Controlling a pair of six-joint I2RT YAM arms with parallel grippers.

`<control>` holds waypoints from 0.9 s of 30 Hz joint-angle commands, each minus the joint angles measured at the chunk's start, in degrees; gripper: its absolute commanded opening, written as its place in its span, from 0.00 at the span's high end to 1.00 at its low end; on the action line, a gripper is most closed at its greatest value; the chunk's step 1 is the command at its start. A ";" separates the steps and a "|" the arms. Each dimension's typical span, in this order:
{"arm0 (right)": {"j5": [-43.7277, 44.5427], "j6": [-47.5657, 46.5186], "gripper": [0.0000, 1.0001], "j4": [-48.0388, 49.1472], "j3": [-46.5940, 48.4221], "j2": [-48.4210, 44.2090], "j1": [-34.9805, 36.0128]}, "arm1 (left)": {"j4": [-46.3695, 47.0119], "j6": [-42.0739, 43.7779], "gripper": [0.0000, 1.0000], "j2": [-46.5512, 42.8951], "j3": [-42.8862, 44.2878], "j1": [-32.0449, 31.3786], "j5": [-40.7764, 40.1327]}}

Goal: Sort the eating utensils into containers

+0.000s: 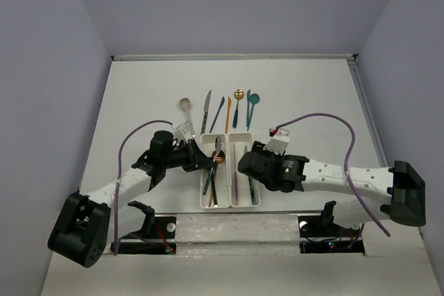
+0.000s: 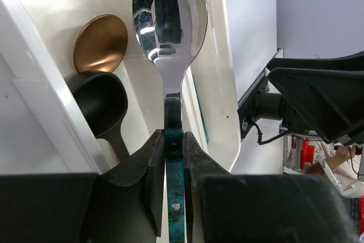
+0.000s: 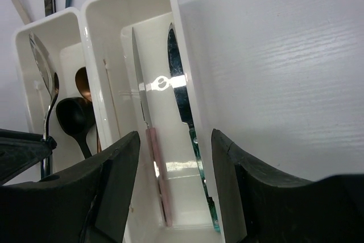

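Twin-bin tray, knives in R bin. R gripper empty, fingers spread, over R bin. L gripper pinches silver spoon by teal handle at L bin. Step: drop-in. Next: lower, release.

Mirror-polished metal spoon; glossy white plastic bins; table seemingly matt, faintly grained.

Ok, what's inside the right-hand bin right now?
In the right bin: a pink-handled knife and a green-handled knife, lying lengthwise. The right gripper covers part of the green handle.
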 commanded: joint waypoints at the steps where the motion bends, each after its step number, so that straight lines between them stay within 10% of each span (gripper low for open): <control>1: 4.05 2.16 0.41 -0.90 -0.20 -2.32 0.05 | 4.96 -0.82 0.95 0.18 -0.96 0.41 0.17; 7: 3.97 0.67 0.40 -1.25 0.59 -1.35 0.05 | 5.75 -0.65 0.54 0.18 -1.05 0.67 0.61; 17: -0.16 -9.95 0.39 -1.34 5.50 -1.79 -6.35 | 6.10 -0.47 0.52 -0.78 0.52 1.29 2.63; 27: -18.34 -39.39 0.39 14.21 19.37 7.57 -32.37 | -6.87 16.20 0.52 -5.00 18.25 7.16 -3.94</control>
